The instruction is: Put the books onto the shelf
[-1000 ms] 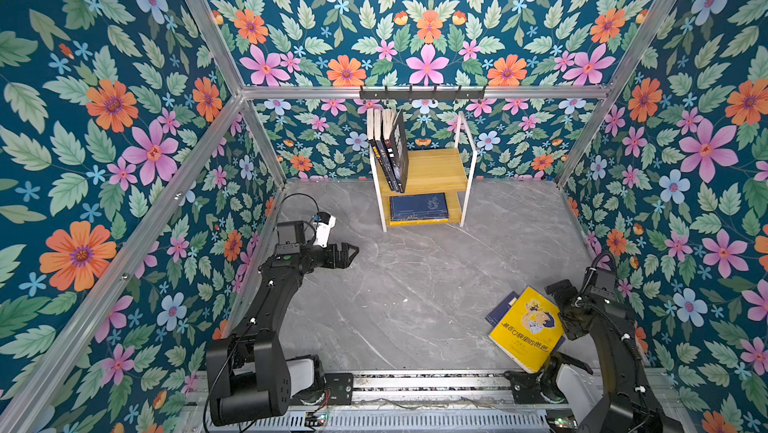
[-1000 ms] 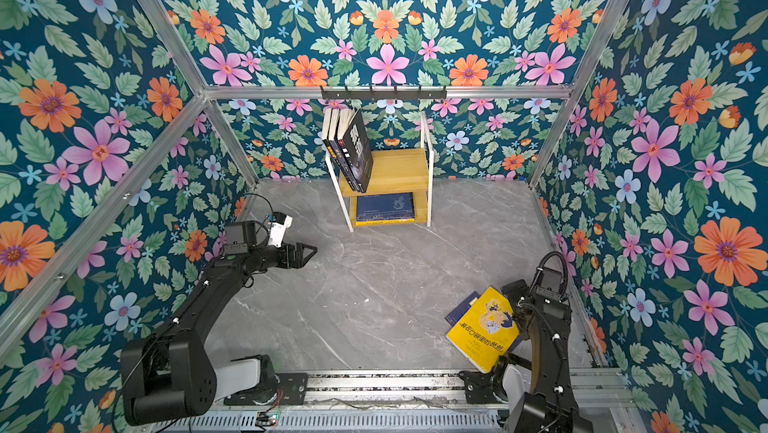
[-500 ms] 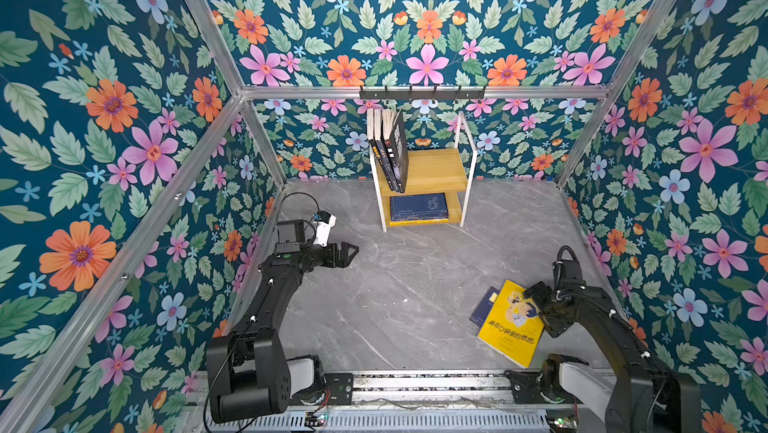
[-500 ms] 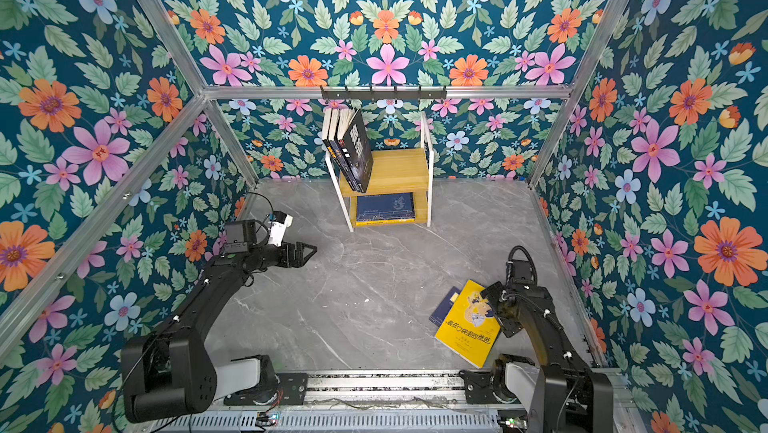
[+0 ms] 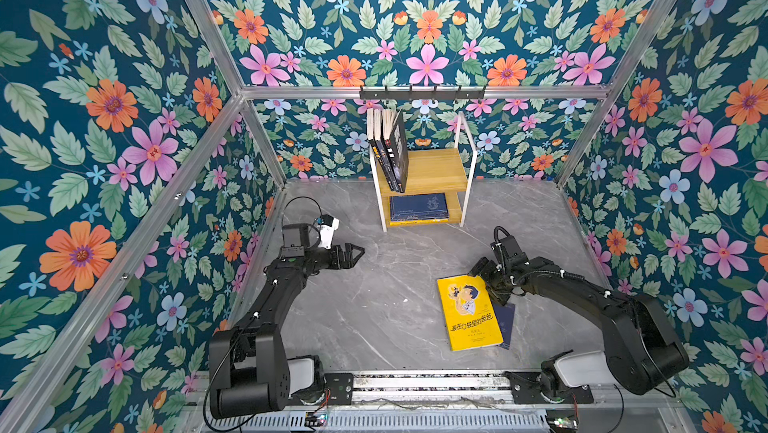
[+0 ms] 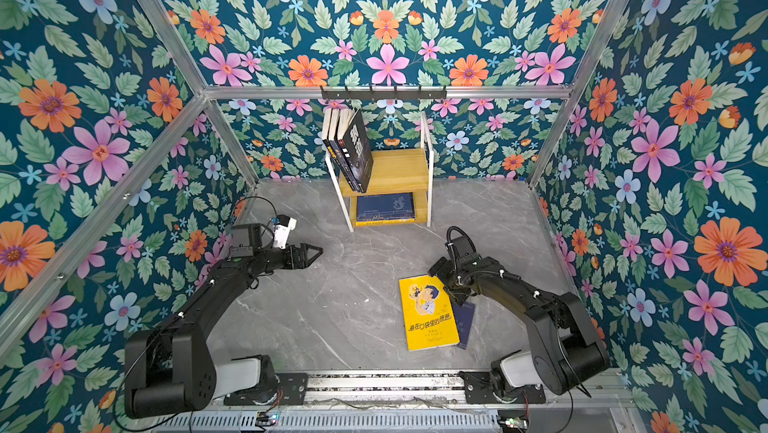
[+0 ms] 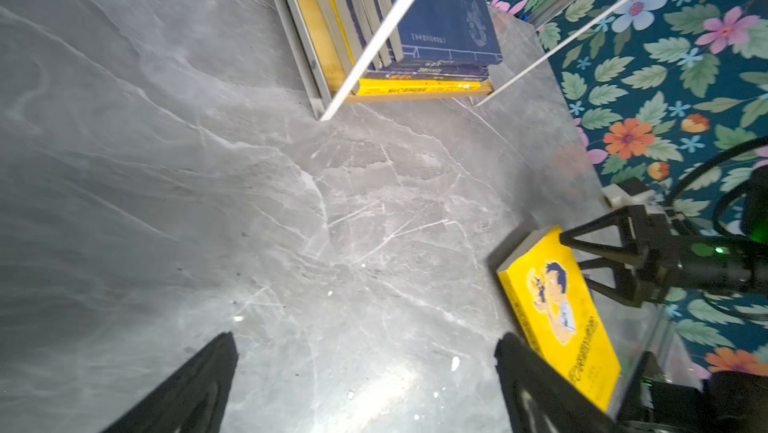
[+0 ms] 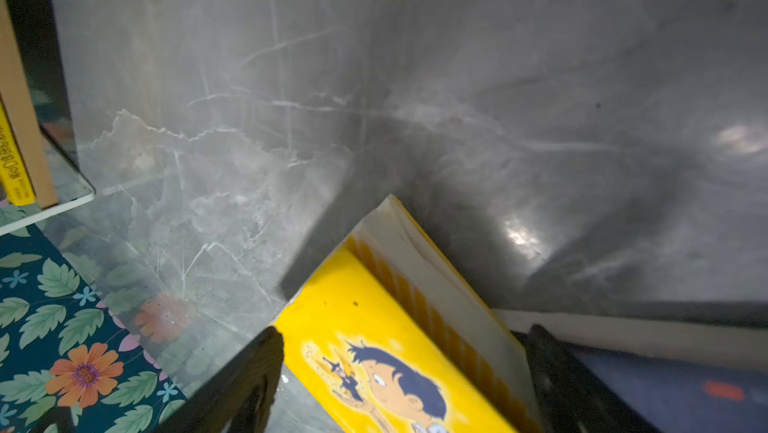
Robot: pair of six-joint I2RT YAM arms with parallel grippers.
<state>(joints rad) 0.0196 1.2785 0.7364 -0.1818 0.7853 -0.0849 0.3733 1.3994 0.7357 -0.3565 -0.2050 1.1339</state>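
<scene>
While the left end effector [image 5: 357, 255] hangs released above the grey tabletop [image 5: 374, 318], the right end effector [image 5: 487, 283] straddles a corner of the yellow book [image 5: 471, 314], with other books already on the shelf [image 5: 436, 169].

At left, the jaws stand wide apart with nothing between them, well apart from the shelf. At the middle back, the upper board carries dark books [image 5: 390, 148] on end, leaning toward the left frame. On the lower board a navy-covered book [image 5: 417, 207] lies flat atop a stack. Toward the right, the yellow book lies cover-up, partly over a navy paperback [image 5: 508, 321] on the tabletop. The right fingers sit either side of its far corner — whether they pinch it or merely flank it cannot be told.
</scene>
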